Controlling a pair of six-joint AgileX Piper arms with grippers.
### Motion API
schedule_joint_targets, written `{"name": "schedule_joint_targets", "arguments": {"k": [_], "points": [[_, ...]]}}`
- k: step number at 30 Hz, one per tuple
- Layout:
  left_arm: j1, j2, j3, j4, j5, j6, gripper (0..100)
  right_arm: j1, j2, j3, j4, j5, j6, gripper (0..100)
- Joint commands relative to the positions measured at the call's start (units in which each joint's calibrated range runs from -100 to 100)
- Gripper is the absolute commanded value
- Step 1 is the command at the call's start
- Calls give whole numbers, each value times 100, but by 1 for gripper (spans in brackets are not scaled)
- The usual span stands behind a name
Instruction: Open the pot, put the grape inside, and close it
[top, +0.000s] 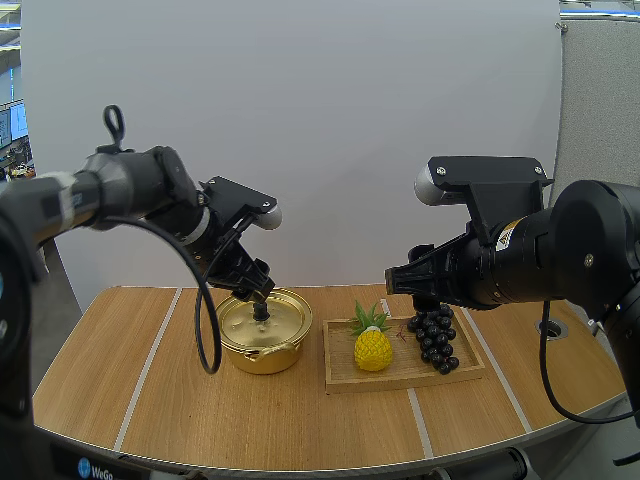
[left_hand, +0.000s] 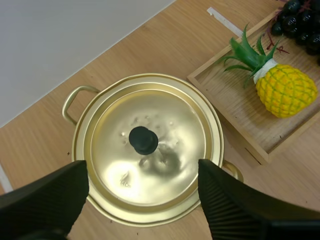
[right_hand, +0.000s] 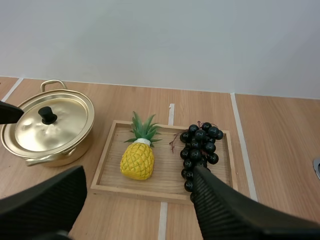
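Yellow pineapple (top: 373, 350) beside grapes (top: 435, 340) on wooden tray (top: 400, 381).

Bright, even, diffuse light falls from above in all three views, and the plain wall behind is lit without a gradient. In the high view the table (top: 300, 430) shows only faint, soft-edged shadows close under the pot (top: 262, 358) and along the near side of the wooden tray (top: 345, 376). The white stripes (top: 145, 370) fan outward toward the corners with the wide-angle view. In the left wrist view the lid (left_hand: 150, 175) bears a broad pale glare and a dark smudged reflection beside its knob (left_hand: 143, 140). In the right wrist view small white highlights dot the grapes (right_hand: 200, 145), and the pineapple (right_hand: 136, 161) casts a thin shadow on the tray
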Motion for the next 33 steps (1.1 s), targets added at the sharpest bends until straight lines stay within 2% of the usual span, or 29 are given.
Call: {"name": "schedule_joint_targets", "arguments": {"k": [1,15,33], "points": [[-96,843,-549,-103,-63,22,100,-20,-13,-40,-17,-28,-3,100],[-99,2236,-995,-62,-365,33,100,-20,-13,-40,-17,-28,-3,100],[-99,2666,-1010,-62,-464,33,100,-20,-13,-40,-17,-28,-3,100]]}}
